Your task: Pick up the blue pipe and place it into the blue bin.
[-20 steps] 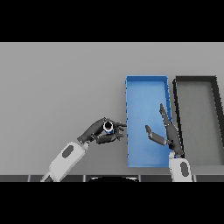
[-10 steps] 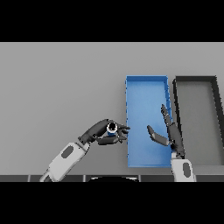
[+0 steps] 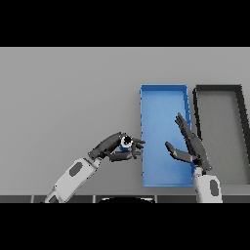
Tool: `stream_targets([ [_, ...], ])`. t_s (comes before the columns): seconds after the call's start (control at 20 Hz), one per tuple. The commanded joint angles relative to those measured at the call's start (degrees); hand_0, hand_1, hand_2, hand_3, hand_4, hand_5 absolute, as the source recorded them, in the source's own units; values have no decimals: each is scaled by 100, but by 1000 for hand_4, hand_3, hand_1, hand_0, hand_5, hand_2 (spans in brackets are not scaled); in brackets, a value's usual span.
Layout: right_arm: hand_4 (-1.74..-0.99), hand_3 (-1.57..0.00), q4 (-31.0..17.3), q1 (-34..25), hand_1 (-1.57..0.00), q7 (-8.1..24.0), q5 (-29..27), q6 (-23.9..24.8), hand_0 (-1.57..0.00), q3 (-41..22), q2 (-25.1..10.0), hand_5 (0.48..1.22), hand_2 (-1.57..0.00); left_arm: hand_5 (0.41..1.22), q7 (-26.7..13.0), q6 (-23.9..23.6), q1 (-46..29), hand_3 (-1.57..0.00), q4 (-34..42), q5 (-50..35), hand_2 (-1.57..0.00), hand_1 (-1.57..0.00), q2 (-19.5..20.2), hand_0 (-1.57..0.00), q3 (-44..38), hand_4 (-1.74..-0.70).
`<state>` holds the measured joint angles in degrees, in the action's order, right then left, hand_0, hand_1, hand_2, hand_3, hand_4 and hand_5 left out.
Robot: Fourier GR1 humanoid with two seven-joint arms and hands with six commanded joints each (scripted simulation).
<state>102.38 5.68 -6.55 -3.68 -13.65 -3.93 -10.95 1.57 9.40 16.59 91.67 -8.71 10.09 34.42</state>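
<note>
One camera looks down from the robot's head onto the grey table [image 3: 63, 83], bins [image 3: 164, 97] at right of frame.

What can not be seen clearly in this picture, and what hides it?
- Pipe, head view: the left hand curls round it, so only one round end shows; its length and blue body are mostly hidden.
- Blue bin: the right hand, open over it, covers part of its floor and right wall.
- Dark bin: its near right corner is cut off by the picture's edge.

Black bin [image 3: 220, 139] on grey table [image 3: 63, 97]
</note>
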Motion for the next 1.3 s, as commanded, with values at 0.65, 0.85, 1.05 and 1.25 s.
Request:
stream_targets([
  [0.65,-1300,1,1405,-1863,1,2092,-1516,-1422,1,-1053,-1070,529,1,1221,-11,24,67,-1436,-140,133,-1571,-1571,-44,-1571,7,-1732],
  [0.85,-1282,1,1132,-2491,1,2273,-1512,-1681,1,-1348,-943,530,1,1221,58,118,17,-1441,-111,51,-1571,-1571,-38,-1571,8,-1731],
  [1.05,-1241,1,739,-3069,1,2570,-1490,-1754,1,-1651,-555,532,1,1221,134,232,167,-1494,-236,-33,-1571,-1571,-111,-1571,-53,-1732],
  [1.25,-1222,1,461,-3294,1,2723,-1398,-1772,1,-1790,-325,512,1,1221,167,334,164,-1515,-319,-103,-1571,-1571,-68,-1571,-110,-1733],
])
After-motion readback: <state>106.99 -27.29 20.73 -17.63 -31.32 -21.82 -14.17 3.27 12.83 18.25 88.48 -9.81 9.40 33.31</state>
